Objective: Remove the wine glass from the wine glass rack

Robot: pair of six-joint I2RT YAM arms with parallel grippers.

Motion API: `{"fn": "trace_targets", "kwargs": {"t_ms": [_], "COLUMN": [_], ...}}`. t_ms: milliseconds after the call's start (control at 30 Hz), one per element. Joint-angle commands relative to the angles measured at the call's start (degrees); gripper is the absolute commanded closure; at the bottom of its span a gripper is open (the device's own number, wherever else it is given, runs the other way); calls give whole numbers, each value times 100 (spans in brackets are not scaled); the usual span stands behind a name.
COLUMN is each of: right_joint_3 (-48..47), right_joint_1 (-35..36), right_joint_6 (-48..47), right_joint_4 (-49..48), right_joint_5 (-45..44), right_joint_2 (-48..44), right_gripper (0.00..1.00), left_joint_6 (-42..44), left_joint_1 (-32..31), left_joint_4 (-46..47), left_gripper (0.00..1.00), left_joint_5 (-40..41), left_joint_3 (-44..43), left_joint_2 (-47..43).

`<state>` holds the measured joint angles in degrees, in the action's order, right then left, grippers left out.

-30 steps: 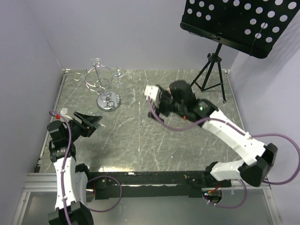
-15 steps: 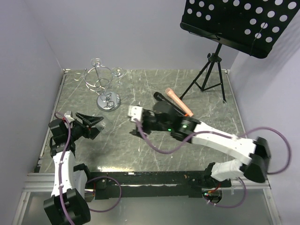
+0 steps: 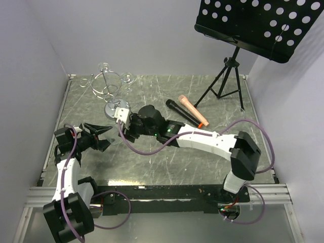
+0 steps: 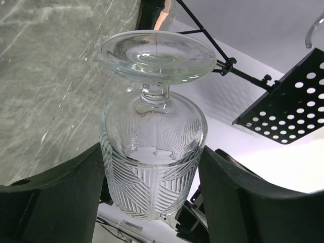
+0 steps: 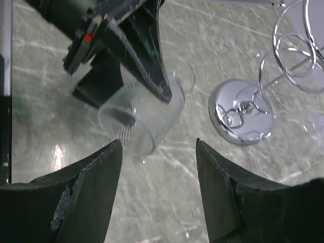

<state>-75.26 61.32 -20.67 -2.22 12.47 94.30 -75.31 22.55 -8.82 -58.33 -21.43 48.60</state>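
The chrome wine glass rack (image 3: 108, 85) stands at the far left on its round mirror base (image 3: 117, 109); the base also shows in the right wrist view (image 5: 242, 115). Clear glasses still hang on its loops (image 3: 127, 78). My left gripper (image 3: 103, 137) is shut on the bowl of a cut-pattern wine glass (image 4: 152, 167), its foot pointing away from the wrist. The glass is held low, near the rack's front. My right gripper (image 5: 158, 144) is open and empty. It hovers just to the right of the held glass (image 5: 143, 115), facing the left fingers (image 5: 144, 55).
A black and orange microphone (image 3: 187, 111) lies mid-table behind the right arm. A black tripod music stand (image 3: 228, 76) stands at the far right. The right arm stretches across the table's middle. Walls close in the left, back and right sides.
My right arm has swung left across the table until its gripper is just to the right of the glass in the left gripper, and the microphone has come into view. The left gripper has shifted slightly, still holding the glass.
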Motion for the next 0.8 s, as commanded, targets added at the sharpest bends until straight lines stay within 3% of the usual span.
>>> {"fn": "trace_targets", "kwargs": {"t_ms": [0,433,633,767], "right_joint_3": [-541,-428,-594,-718], "right_joint_1": [90,223,231,231], "right_joint_6": [300,63,-34,-148], "right_joint_4": [-490,-902,-1105,-1228], "right_joint_5": [-122,-886,-1053,-1036], "right_joint_2": [351,914,1151,1336], "right_gripper": [34,34,39,49], "left_joint_6": [-213,-502,-520,-555], "left_joint_1": [22,127,127,127], "left_joint_4": [-119,-103,-129,-50], "left_gripper": [99,99,99,99], "left_joint_5": [-57,-153,-205,-302], "left_joint_3": [-99,-10,51,95], "left_joint_2": [-122,-132,-140,-88]}}
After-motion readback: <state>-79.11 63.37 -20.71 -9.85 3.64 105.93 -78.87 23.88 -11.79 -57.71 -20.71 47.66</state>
